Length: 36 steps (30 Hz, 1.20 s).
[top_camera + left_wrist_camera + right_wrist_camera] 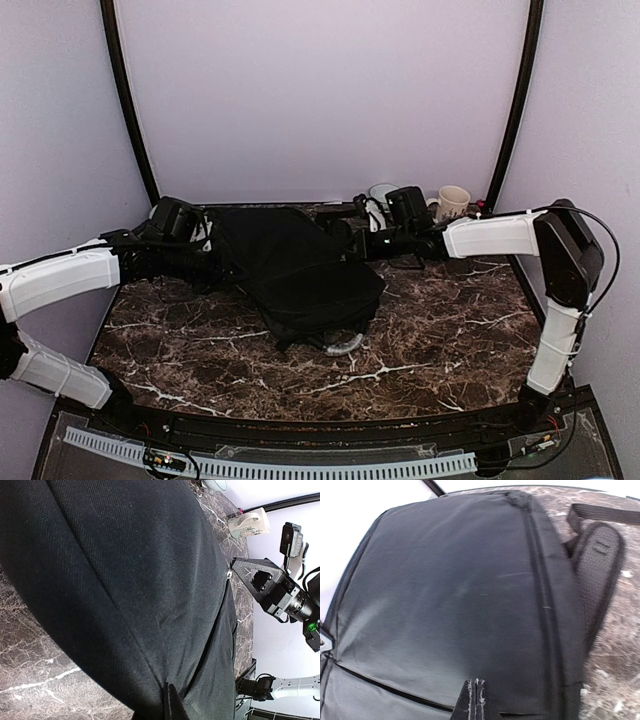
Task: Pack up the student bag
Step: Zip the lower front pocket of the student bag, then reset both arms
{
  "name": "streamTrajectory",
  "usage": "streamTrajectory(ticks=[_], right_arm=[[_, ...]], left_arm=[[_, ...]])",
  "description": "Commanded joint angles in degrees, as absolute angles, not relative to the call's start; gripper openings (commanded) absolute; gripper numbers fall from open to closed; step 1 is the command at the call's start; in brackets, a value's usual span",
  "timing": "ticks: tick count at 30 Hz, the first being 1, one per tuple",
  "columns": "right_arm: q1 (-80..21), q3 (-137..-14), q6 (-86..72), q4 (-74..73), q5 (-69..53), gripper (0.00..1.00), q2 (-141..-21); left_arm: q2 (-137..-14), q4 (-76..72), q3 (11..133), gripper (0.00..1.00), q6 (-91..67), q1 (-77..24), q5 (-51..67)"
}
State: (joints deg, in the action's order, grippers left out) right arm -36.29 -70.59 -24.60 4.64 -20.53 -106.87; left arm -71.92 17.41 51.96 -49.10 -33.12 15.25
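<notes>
Student bag on table, both grippers closed at its edges.

We find the student bag [290, 270] lying on the marble table [430, 340], left of centre and toward the back, with its grey handle [345, 345] poking out at the near edge. The left gripper [212, 252] sits at the bag's left edge with its jaws nearly together; we cannot tell whether it has fabric pinched. The right gripper [476, 682] has its fingers pressed flat together against the bag's right edge. A mug [453, 202] stands at the back right, apart from the bag.
</notes>
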Motion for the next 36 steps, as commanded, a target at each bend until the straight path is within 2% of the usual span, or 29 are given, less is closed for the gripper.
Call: streamTrajectory(ticks=[1, 18, 23, 28, 29, 31, 32, 33, 34, 36], right_arm=[[-32.09, -68.65, -22.7, 3.23, -12.87, 0.0, -104.56], [-30.47, -68.43, -22.37, 1.52, -13.37, 0.0, -97.58], [-30.91, -68.62, -23.25, -0.37, -13.42, 0.0, -92.2], [-32.71, -63.1, -25.62, -1.48, -11.67, 0.0, -84.18], [-33.19, -61.96, -26.26, -1.98, -11.36, 0.0, -82.83], [-33.99, -59.48, -28.02, -4.63, -9.52, 0.02, -80.37], [-34.13, -58.1, -29.54, -6.36, -7.94, 0.15, -79.05], [-34.13, -56.6, -31.13, -8.56, -6.22, 0.34, -77.69], [-34.06, -55.29, -32.61, -10.5, -3.52, 0.47, -76.1], [-33.56, -52.75, -33.92, -13.57, 0.62, 0.64, -72.79]], left_arm=[[-66.91, 19.53, 52.13, 0.0, -46.01, -32.99, 15.12], [-66.11, 19.71, 55.59, 0.0, -43.59, -33.0, 16.05], [-65.51, 20.85, 57.77, 0.0, -42.25, -32.96, 14.9], [-65.51, 22.1, 57.77, 0.0, -40.34, -32.91, 14.2], [-65.75, 22.71, 57.76, 0.07, -40.0, -32.97, 14.18], [-66.23, 24.77, 57.39, 0.39, -39.82, -33.0, 13.88], [-66.26, 26.67, 57.25, 0.56, -40.0, -32.98, 13.12], [-66.12, 28.78, 56.97, 0.68, -40.34, -33.03, 11.87], [-65.65, 30.36, 56.35, 0.74, -40.5, -33.0, 10.6], [-63.28, 32.73, 54.72, 0.83, -40.3, -32.94, 7.77]])
